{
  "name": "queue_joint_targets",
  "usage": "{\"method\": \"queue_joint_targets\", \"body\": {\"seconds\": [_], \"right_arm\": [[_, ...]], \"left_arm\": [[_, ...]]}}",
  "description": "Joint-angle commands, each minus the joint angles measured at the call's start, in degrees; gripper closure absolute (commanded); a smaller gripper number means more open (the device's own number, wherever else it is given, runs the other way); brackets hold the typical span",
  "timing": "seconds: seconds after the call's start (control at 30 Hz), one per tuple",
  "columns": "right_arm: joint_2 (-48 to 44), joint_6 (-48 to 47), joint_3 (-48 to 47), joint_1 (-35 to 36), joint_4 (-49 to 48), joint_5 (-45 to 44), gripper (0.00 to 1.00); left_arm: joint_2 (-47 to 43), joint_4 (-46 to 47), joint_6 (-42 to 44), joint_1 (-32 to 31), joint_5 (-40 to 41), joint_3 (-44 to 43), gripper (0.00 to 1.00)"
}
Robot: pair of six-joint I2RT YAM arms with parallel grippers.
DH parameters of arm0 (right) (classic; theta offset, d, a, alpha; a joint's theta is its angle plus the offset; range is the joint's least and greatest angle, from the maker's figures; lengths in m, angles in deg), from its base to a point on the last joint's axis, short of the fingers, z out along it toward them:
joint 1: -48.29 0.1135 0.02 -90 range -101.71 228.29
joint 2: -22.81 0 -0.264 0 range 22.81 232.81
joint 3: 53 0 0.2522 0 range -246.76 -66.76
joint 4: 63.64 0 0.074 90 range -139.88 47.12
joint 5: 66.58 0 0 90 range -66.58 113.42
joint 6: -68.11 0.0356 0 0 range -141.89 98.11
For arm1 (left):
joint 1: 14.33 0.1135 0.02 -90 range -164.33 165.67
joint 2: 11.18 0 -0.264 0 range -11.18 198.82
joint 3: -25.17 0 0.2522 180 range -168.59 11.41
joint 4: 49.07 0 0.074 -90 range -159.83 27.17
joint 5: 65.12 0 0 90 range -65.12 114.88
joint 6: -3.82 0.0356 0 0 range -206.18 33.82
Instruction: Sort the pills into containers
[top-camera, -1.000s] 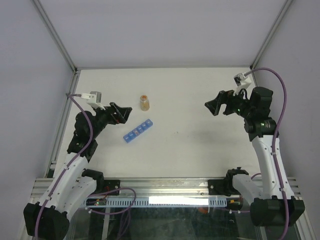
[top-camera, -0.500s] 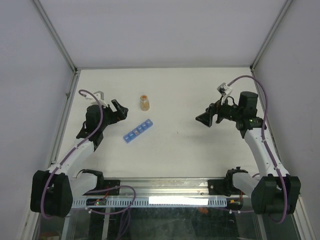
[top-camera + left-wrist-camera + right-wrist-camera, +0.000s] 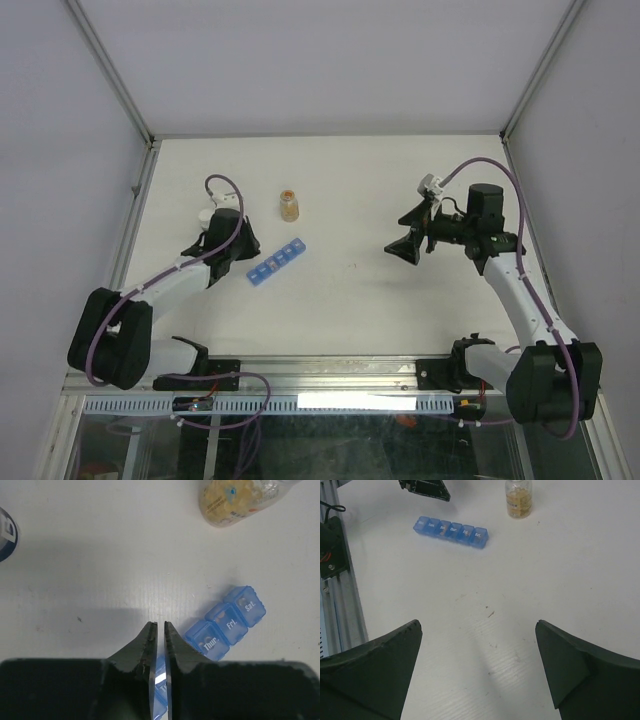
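White table [image 3: 400, 180] makes the floor of a plain grey booth. Left of its middle lies the blue pill box [image 3: 277, 262]. It is one slim row of little square cups, lying slantwise. Each cup has a lid with a day on it, and Thur, Fri and Sat can be read from the left wrist. The lids that show all look shut.

Close by the end of the row away from Sat is the left gripper [image 3: 159, 626]. Its two fingers are pinched together with only a hair of a gap, and nothing is held between them. Part of the row is hidden behind them, so it cannot be told if the tips touch the box.

A little way behind the box stands a small bottle [image 3: 289, 205] with something yellowish inside. A round white cap [image 3: 6, 530] sits on the gripper's other side. Well apart, on the right, the right gripper [image 3: 477, 625] hovers over bare table with its fingers spread wide and nothing in them.

The job now is probably to flip a lid up, since nothing can go in while the lids are down. Pinched tips make a good poker for that. The left gripper should come down slowly, catch the edge of just one lid and lift softly. The box looks light and may slide or tip, so the right gripper would do well to hold the far end flat first.
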Motion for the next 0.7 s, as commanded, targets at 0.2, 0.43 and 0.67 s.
{"method": "queue_joint_targets", "body": {"seconds": [0.2,0.43,0.67], "right_arm": [[-2.1,-3.4,0.1,0.5,-0.6,1.9,0.00],[-4.3,-2.9,0.4,0.4,-0.8,2.4,0.00],[-4.9,-6.7,0.7,0.3,1.6,7.5,0.00]], "left_arm": [[9.3,-0.3,0.7,-6.7,-6.8,-5.1,0.93],[17.2,2.3,-2.5,-17.9,-9.1,-9.7,0.93],[27.5,7.3,-4.3,-29.7,-12.3,-19.7,0.93]]}}
